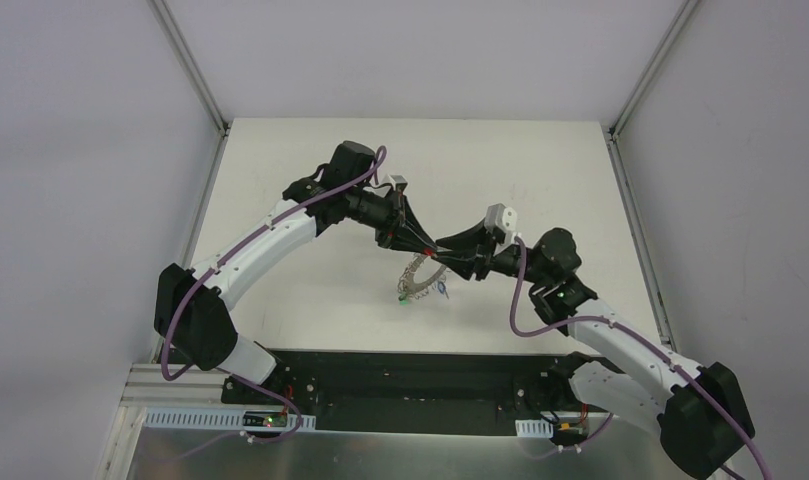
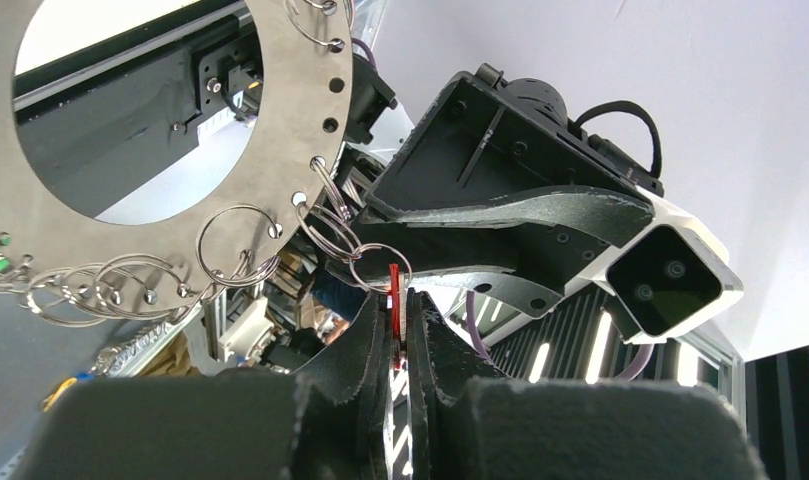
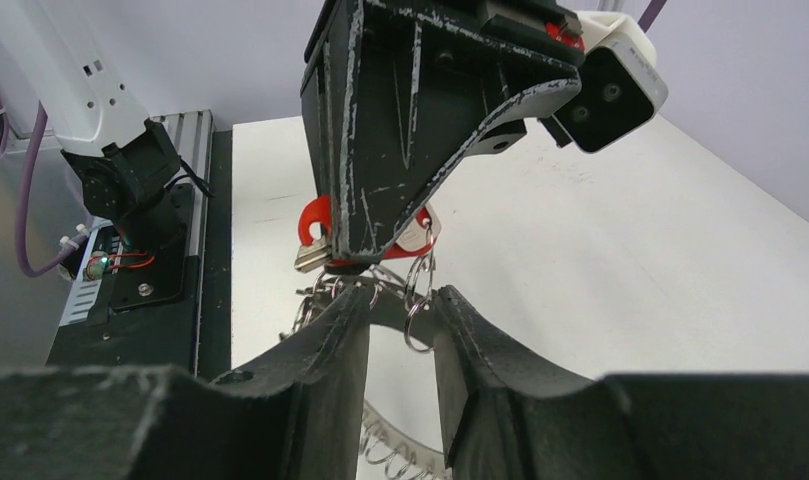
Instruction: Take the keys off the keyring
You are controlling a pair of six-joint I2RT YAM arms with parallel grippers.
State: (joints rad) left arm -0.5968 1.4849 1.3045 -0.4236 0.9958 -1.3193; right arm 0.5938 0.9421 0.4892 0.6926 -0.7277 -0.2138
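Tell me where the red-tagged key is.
Right wrist view, left of centre: the red-tagged key is pinched in the left gripper, just above the right gripper.

You see 2 white-shelled arms [image 1: 270, 238] with black joints, looping purple cables [image 1: 166, 335] and scuffed black plastic fingers [image 3: 320, 352].

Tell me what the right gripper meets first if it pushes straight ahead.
Probably the small wire rings hanging just ahead, then the left gripper pinching the red-tagged key; depth is unclear.
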